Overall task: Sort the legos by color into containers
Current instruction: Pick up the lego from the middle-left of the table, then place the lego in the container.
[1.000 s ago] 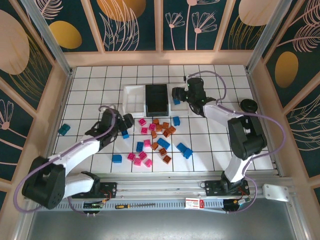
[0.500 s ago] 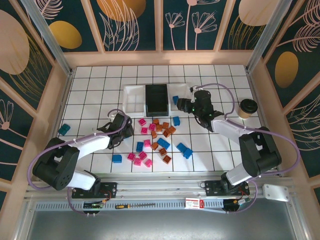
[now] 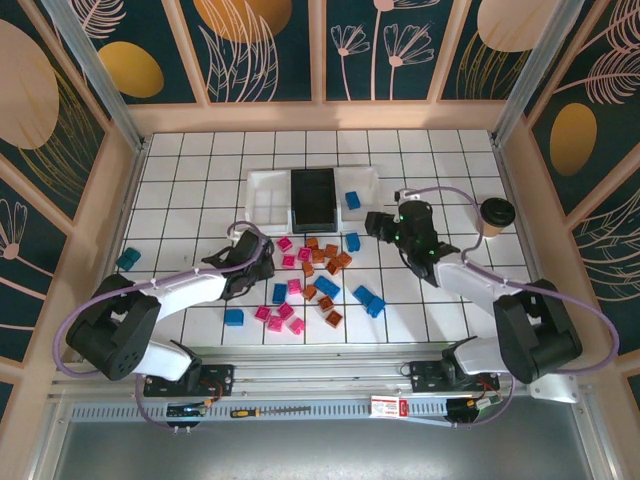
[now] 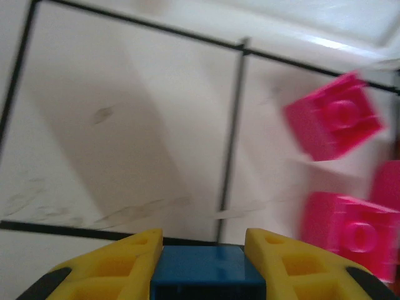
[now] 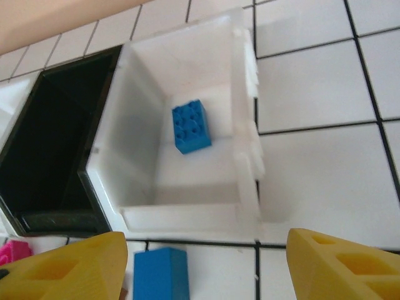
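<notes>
From above: reaching the left gripper (image 3: 258, 265) low over the white tiles, with the heap of legos (image 3: 312, 278) just to its right and the left-hand white tray (image 3: 262, 198) ahead of it; not showing the jaws clearly from here. Hanging the right gripper (image 3: 378, 222) just short of the right-hand white tray (image 3: 366, 178), with the black tray (image 3: 313, 197) ahead and to its left.

At the left wrist: clamping a blue brick (image 4: 206, 272) between the yellow fingers (image 4: 125, 265), pressing it on both sides. Facing two pink bricks ahead and to the right, the farther pink brick (image 4: 331, 117) and the nearer pink brick (image 4: 351, 230), both blurred.

At the right wrist: keeping the fingers wide apart, gripping nothing. Looking straight ahead into the right-hand white tray, holding a second blue brick (image 5: 192, 125) flat on its floor. Passing the black tray ahead on the left, side by side with the white one. Leaving a loose blue brick (image 5: 160, 274) on the tiles just beside the left finger, short of the tray.
</notes>
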